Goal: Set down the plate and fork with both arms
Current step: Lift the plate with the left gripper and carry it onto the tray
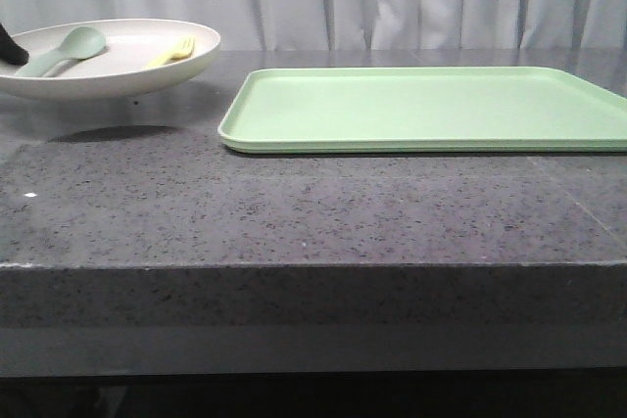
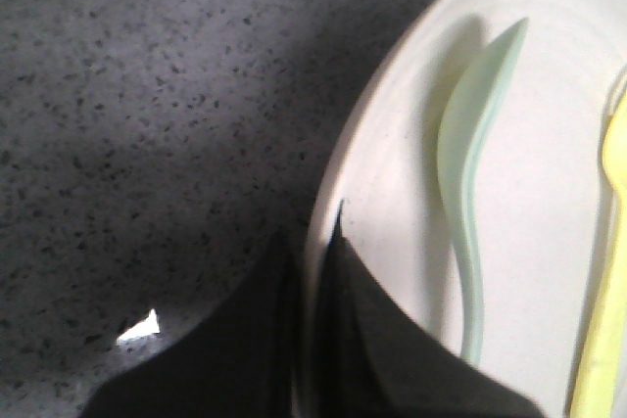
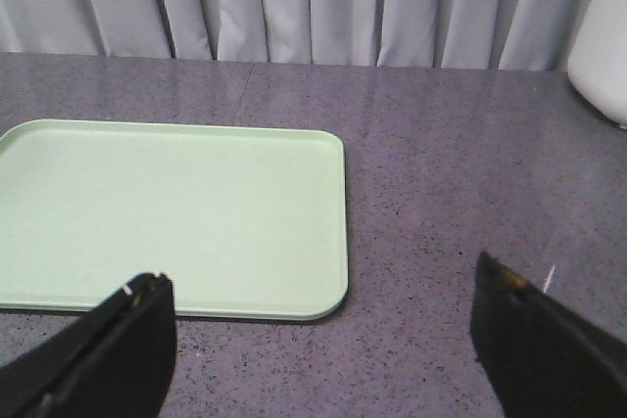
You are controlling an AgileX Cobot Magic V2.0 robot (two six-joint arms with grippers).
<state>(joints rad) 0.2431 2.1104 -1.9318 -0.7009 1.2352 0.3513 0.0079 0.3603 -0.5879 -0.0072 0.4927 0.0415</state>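
Front view puts the left gripper (image 1: 10, 49) at the far left edge, only a dark tip showing against the plate (image 1: 118, 75), which hangs above the grey table (image 1: 294, 212) with its shadow on the stone below. Close up from the left wrist, the two black fingers (image 2: 362, 340) are pinched together on the plate's rim (image 2: 338, 203), one outside and one inside. The plate is wide, shallow and off-white with a raised edge. Inside lie a pale green spoon (image 1: 61, 51) and the small yellow fork (image 1: 173, 50) (side by side, not touching), the fork's long axis running diagonally, tines toward the curtain. To the right sits the flat green tray (image 1: 421, 105). The right gripper (image 3: 313, 340) hovers near the tray's corner, its fingers spread wide apart, holding nothing.
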